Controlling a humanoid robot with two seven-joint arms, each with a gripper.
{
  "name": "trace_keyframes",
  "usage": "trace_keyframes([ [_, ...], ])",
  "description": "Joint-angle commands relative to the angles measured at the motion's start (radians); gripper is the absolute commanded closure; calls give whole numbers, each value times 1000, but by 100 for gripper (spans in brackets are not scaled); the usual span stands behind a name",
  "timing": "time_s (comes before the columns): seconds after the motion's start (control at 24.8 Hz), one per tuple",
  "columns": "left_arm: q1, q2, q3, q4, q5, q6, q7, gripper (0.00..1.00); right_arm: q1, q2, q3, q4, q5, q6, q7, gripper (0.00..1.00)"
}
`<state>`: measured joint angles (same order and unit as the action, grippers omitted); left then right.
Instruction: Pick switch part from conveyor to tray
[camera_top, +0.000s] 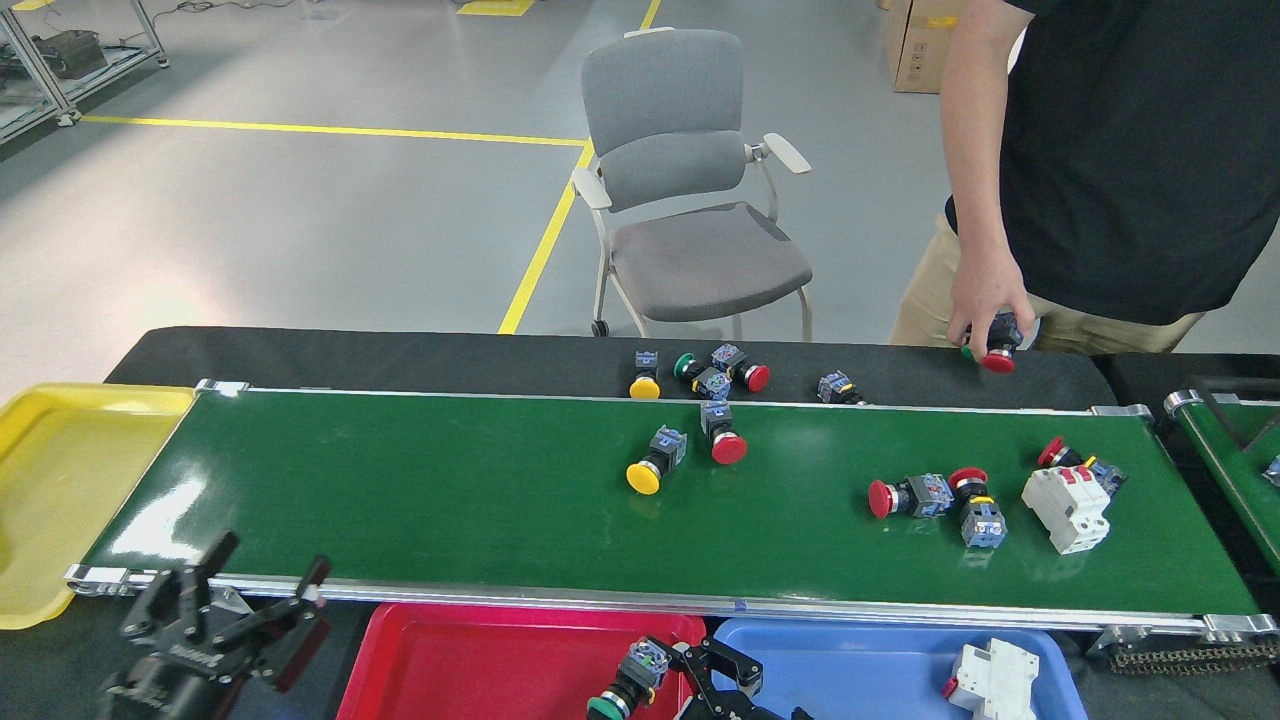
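Note:
The conveyor (420, 500) runs across the middle, a long green belt with silver rails. Several switch parts lie on it: a yellow-capped one (652, 462), a red-capped one (722, 436), and red-capped ones (910, 496) further right beside a white breaker (1065, 500). My right gripper (682, 672) is at the bottom edge, shut on a green-capped switch part (630, 682) over the right end of the red tray (480, 660), near the blue tray (850, 665). At the bottom left, in front of the belt, my left gripper (262, 572) stands open and empty.
A yellow tray (60, 470) sits at the belt's left end. A white breaker (995, 680) lies in the blue tray. More switch parts (712, 374) lie on the black table behind the belt. A person's hand (985, 305) holds a red-capped switch at the far right. A grey chair (690, 200) stands behind.

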<state>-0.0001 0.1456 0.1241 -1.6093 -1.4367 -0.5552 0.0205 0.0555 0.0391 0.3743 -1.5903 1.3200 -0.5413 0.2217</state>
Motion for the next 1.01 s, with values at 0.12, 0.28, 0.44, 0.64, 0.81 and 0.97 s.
trace_keyframes([
  [0.12,-124,-66,-150,88,-143,118,-10,0,-31,34,-110,-53,-5,95,-4,2],
  [0.28,-189,-100,-209,157,-182,123,-14,0,-63,73,-175,-68,-2,396,-16,2],
  [0.44,-241,-112,-228,256,-182,126,-24,0,-62,13,-176,-71,8,661,-189,2],
  [0.64,-288,-126,-225,345,-182,133,-24,0,53,-59,-176,-115,7,716,-285,1],
  [0.81,-337,-129,-225,422,-180,159,-24,0,207,-107,-172,-177,7,712,-335,1],
  [0.97,-377,-135,-225,496,-180,162,-24,0,205,-110,-169,-172,10,713,-329,1],
])
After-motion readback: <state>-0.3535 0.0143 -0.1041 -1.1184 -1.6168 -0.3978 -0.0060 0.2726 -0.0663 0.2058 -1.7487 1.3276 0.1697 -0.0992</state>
